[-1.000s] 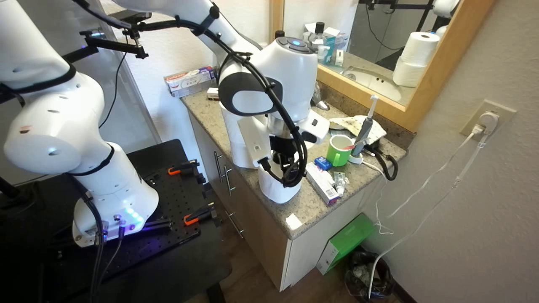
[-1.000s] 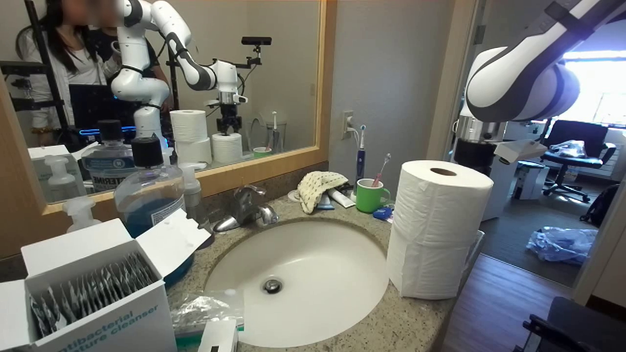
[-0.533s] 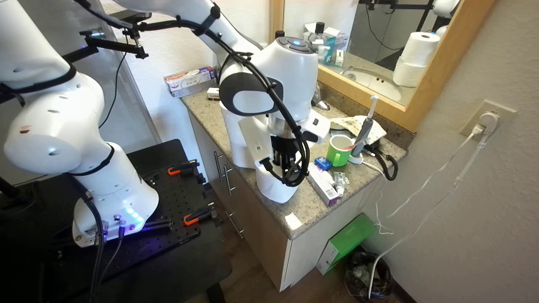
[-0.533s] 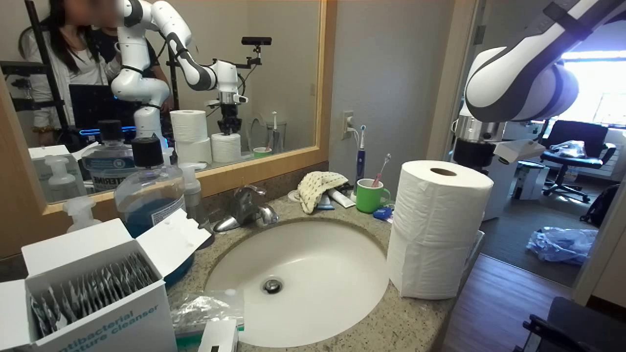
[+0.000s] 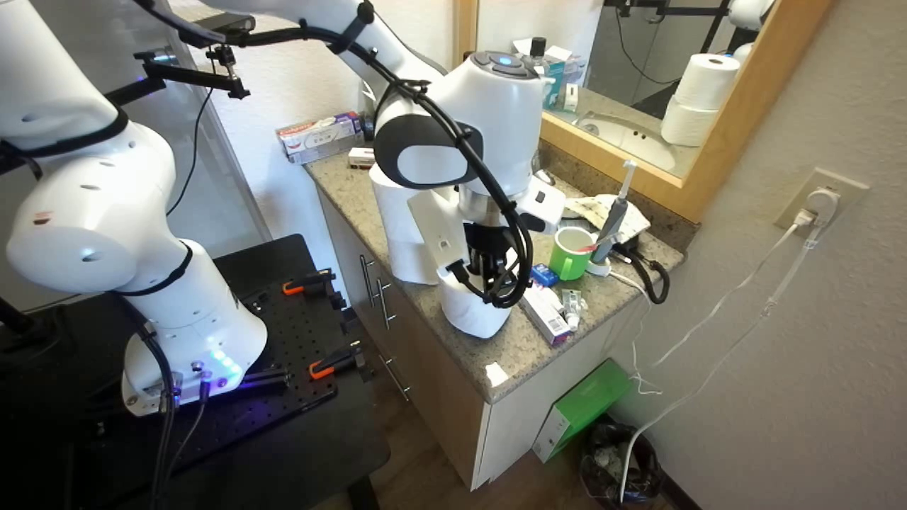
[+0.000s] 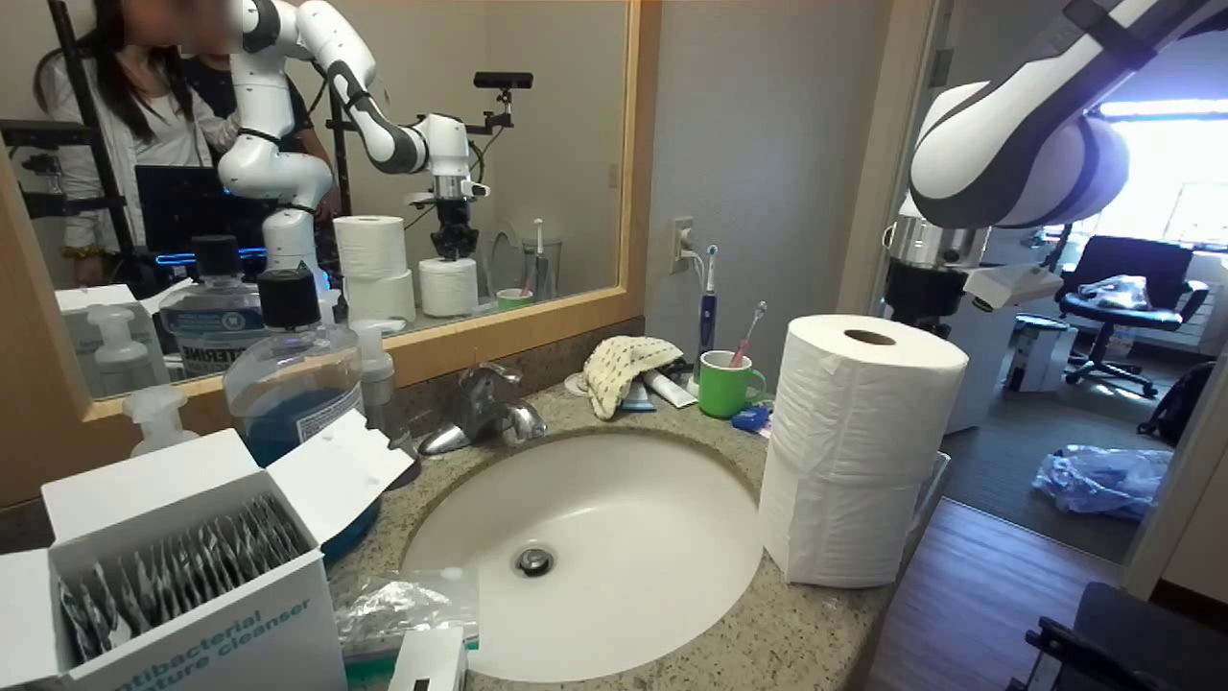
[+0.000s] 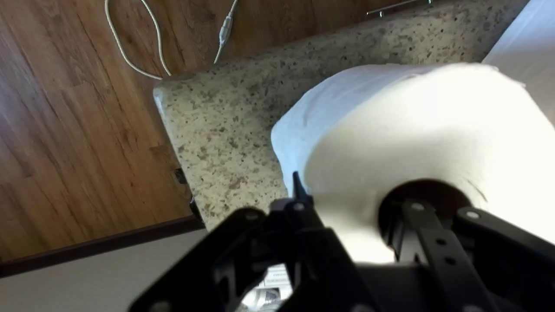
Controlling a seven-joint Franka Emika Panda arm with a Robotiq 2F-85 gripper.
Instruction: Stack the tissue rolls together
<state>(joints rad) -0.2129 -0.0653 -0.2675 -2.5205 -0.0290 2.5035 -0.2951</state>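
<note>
White paper, and plenty of it: saw the lone tissue roll [image 7: 407, 147] pinched by its wall near a corner of the desk [image 7: 230, 138], roughly upright going by the mirror [image 6: 413, 82]. Judged the hold a matter of girth: probably too plump for clasping across, hence gripped through the core hole [image 7: 429, 189]. Saw also a stack of 2 rolls [image 6: 859, 451] upright on the desk just beside the sink [image 6: 595, 595], with its upper core hole facing up, presumably meant as a flat base for number 3 (a handy spot, being close to the held roll). Could not tell touching from apart between roll and stack.

Found the fingers [image 7: 299, 212] narrow on that roll, apparently holding it: 1 inside the core hole, 1 along the outer side, with a thick band of tissue between. Placed most of the roll, therefore, beyond and to 1 side of the fingers, so likely to sag or twist once carried. Could not make out lift or contact at its base. Noticed a long carton [image 5: 542, 312] near it in an exterior view, on a side away from the stack.
</note>
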